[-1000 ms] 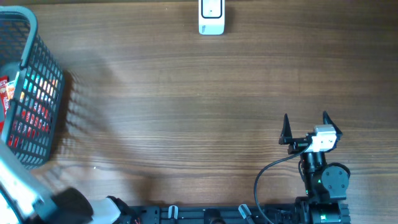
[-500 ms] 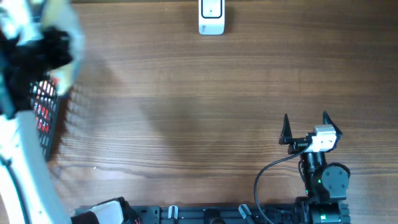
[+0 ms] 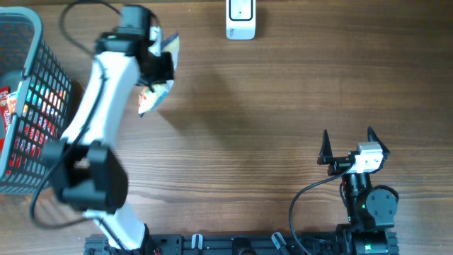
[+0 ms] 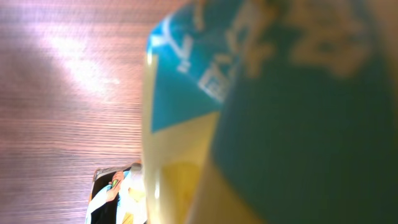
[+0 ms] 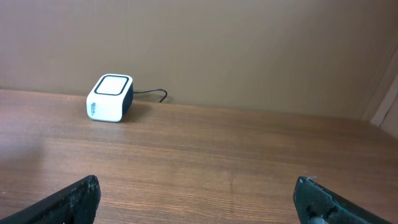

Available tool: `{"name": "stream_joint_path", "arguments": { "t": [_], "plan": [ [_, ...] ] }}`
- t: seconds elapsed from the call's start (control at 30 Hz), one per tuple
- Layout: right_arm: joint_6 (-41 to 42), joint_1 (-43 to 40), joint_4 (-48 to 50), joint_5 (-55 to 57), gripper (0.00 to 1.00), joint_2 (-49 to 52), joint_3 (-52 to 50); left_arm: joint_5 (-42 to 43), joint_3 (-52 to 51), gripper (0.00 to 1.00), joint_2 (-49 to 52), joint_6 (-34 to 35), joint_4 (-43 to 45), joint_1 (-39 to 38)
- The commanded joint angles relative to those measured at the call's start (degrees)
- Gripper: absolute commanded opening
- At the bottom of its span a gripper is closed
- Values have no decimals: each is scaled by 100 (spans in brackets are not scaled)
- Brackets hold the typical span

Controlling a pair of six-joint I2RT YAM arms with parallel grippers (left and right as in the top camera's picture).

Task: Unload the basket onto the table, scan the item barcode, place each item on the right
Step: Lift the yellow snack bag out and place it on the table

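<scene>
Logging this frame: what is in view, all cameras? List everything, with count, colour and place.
table: one, brown wood, under everything
scanner: one, white, far edge, middle
basket: one, dark mesh, far left
items in basket: count unclear, mostly red, inside the basket
snack packet: one, teal and yellow, held above the table right of the basket
left gripper: one, black, shut on the snack packet
right gripper: one, black, open and empty, near right corner
</scene>
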State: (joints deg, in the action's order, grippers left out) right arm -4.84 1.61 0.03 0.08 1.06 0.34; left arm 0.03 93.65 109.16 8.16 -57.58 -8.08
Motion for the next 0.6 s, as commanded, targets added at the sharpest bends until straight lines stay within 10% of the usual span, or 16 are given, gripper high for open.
{"name": "stream_joint_path", "arguments": {
  "t": [0.0, 0.2, 0.27, 0.57],
  "plan": [
    [-61, -24, 31, -11, 100, -26, -4, -1751, 11, 4, 520, 505, 129, -385],
    [-61, -24, 31, -11, 100, -26, -4, -2048, 11, 5, 905, 927, 164, -688],
    [-59, -24, 31, -11, 100, -26, -4, -2048, 11, 68, 903, 916, 166, -763],
    [-61, -24, 31, -11, 100, -26, -4, -2046, 151, 77, 743, 883, -94, -787]
  ]
}}
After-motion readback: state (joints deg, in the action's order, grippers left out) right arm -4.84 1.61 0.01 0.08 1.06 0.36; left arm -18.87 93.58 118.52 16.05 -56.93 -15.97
